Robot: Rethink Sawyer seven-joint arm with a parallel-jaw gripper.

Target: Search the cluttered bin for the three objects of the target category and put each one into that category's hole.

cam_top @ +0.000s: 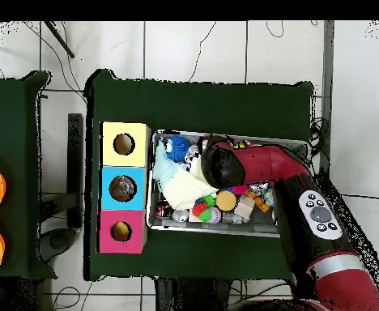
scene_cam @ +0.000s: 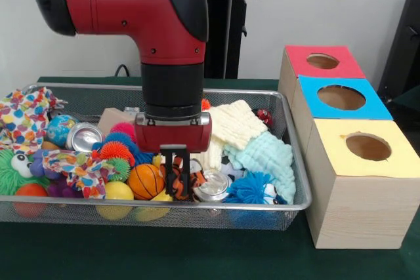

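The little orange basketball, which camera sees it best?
The front view: the small orange basketball with black lines sits in plain sight beside the end effector. In the overhead view the red arm hides that spot.

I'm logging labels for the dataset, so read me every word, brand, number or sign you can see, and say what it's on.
No text can be read in either view.
The crushed can near the gripper: no print legible.
The second can: no print legible.
The three boxes: plain coloured tops, no labels.
The arm's button pad: markings too small to read.
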